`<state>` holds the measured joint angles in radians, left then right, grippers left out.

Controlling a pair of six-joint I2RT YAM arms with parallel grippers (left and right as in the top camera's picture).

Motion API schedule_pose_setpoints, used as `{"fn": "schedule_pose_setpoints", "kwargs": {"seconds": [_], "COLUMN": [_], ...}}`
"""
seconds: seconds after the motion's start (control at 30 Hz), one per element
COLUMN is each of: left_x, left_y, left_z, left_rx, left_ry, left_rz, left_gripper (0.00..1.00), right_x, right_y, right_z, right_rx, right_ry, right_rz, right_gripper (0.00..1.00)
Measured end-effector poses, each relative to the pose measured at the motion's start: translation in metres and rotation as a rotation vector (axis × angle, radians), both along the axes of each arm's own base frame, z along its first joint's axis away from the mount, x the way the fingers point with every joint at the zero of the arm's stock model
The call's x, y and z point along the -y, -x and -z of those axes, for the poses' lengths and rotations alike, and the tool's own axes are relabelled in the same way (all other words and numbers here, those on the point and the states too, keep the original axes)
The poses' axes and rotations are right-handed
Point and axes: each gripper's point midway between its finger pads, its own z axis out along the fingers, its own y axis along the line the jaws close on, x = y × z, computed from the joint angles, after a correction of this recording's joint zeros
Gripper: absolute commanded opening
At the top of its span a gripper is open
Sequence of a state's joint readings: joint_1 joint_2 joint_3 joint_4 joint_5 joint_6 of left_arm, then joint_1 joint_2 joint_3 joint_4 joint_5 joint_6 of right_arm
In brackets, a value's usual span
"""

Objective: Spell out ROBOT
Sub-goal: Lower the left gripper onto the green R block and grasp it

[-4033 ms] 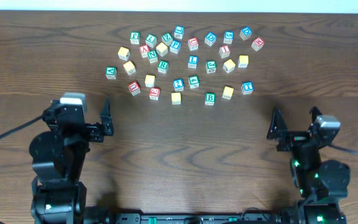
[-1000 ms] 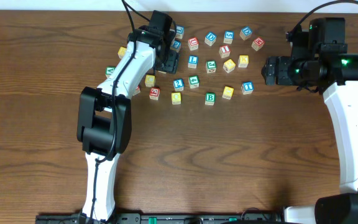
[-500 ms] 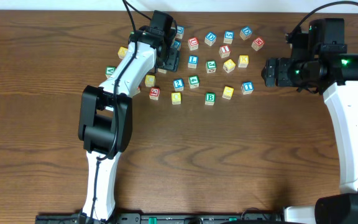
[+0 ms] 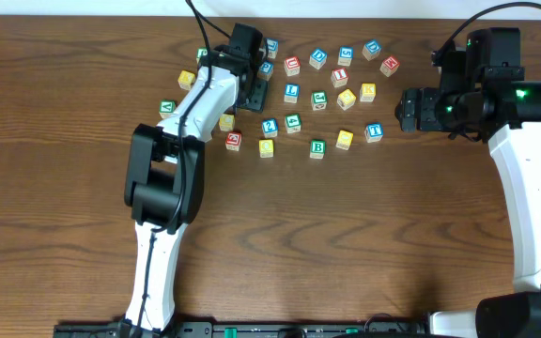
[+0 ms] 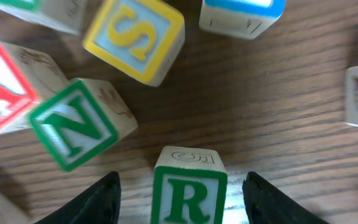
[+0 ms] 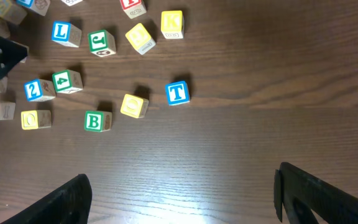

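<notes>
1. The green R cube [image 5: 188, 186] stands upright on the table [image 5: 278, 106] in the left half of the cluster, just beside a green N cube [image 5: 73, 124].
2. The left gripper [image 5: 182, 180] straddles R, its jaws partly open with a gap on each side, gripping nothing.
3. The B cube [image 6: 94, 121] and T cube [image 6: 177, 93] lie in the near row, with 1 yellow cube [image 6: 133, 106] between them and a 2nd yellow cube [image 6: 34, 118] beyond B.
4. The right gripper [image 6: 182, 186] hangs wide open and empty near T.

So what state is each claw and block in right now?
R cube, on table, R face showing, ungripped.
left gripper, open, straddling R cube, gaps both sides.
right gripper, open, empty.
B cube, on table, untouched.
T cube, on table, untouched.
N cube, on table, turned askew.
</notes>
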<state>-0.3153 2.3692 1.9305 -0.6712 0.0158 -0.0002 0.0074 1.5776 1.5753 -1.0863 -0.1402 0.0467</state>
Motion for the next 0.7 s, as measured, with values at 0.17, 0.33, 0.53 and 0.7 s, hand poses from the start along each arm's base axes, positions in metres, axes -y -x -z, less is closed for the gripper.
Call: {"fn": "schedule_pose_setpoints", "kwargs": {"seconds": [0.17, 0.33, 0.53, 0.7], "left_x": [-0.0001, 0.0005, 0.0006, 0.0006], "left_y": [0.0009, -0.001, -0.0011, -0.0012], "left_z": [0.0061, 0.0053, 0.0053, 0.004], "left_rx": [-0.011, -0.002, -0.002, 0.0], "left_ry": [-0.002, 0.0, 0.0, 0.001], "left_rz": [-0.001, 0.001, 0.001, 0.0], "left_gripper": [0.45, 0.37, 0.27, 0.24], "right_x": [0.0, 0.0001, 0.0001, 0.0001], "right_y": [0.0002, 0.0002, 0.0002, 0.0002], "right_z": [0.0001, 0.0001, 0.0001, 0.0001], "right_rx": [-0.001, -0.001, -0.001, -0.001], "right_ry": [0.0, 0.001, 0.001, 0.001], "right_rz": [0.0, 0.0, 0.0, 0.0], "right_gripper": [0.94, 0.94, 0.94, 0.94]}}
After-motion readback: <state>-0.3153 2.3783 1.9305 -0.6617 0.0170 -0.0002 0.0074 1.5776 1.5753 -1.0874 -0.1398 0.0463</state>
